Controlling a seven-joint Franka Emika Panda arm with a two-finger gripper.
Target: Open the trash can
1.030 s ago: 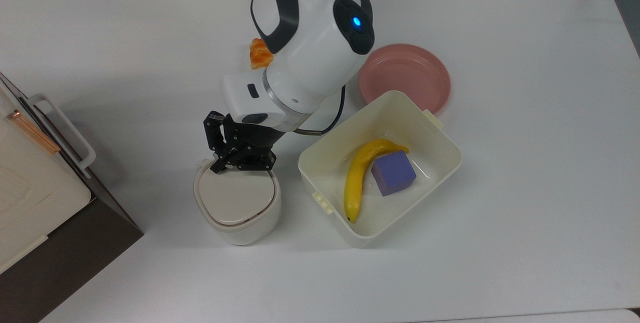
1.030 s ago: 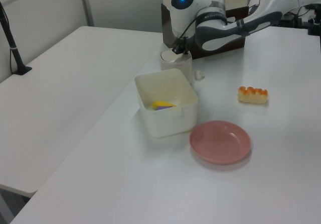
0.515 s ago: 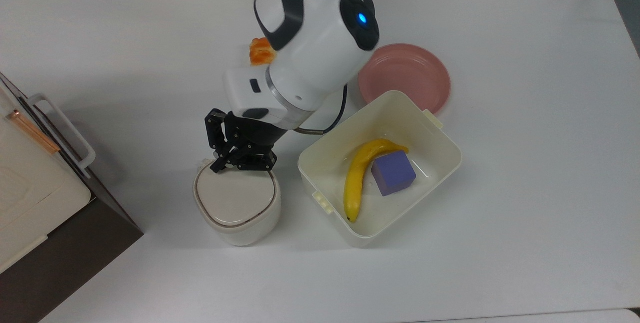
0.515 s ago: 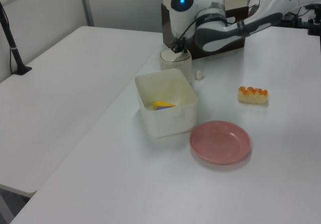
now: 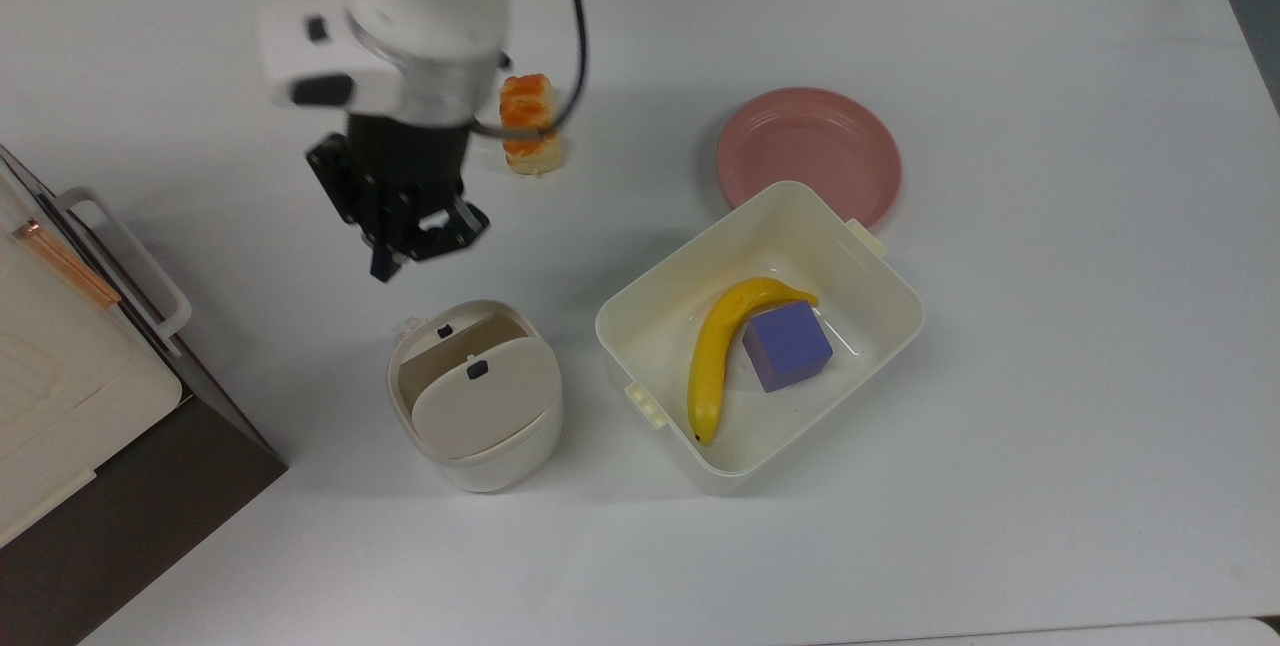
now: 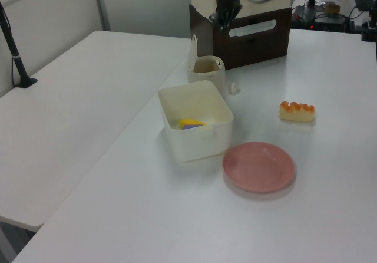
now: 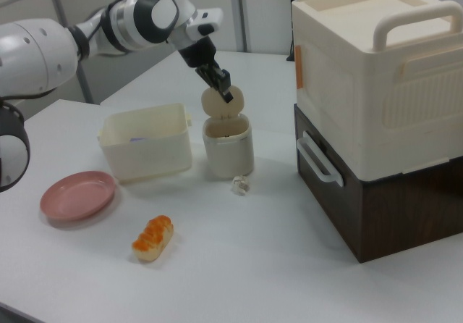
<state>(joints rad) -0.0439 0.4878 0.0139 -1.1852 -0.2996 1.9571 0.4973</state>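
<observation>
One hand (image 5: 405, 246) hangs above the counter (image 5: 1050, 376), fingers shut, gripping nothing. Going right in the top view: trash can (image 5: 475, 426), lid raised; tub (image 5: 900, 311) holding banana (image 5: 715, 356) and purple block (image 5: 787, 346); pink plate (image 5: 808, 151) behind.

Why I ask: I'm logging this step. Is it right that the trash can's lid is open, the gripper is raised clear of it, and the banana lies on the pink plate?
One detail is wrong. The banana lies in the cream tub beside a purple block, not on the pink plate, as the top view shows. The trash can lid is open and the gripper is raised clear of it.
</observation>
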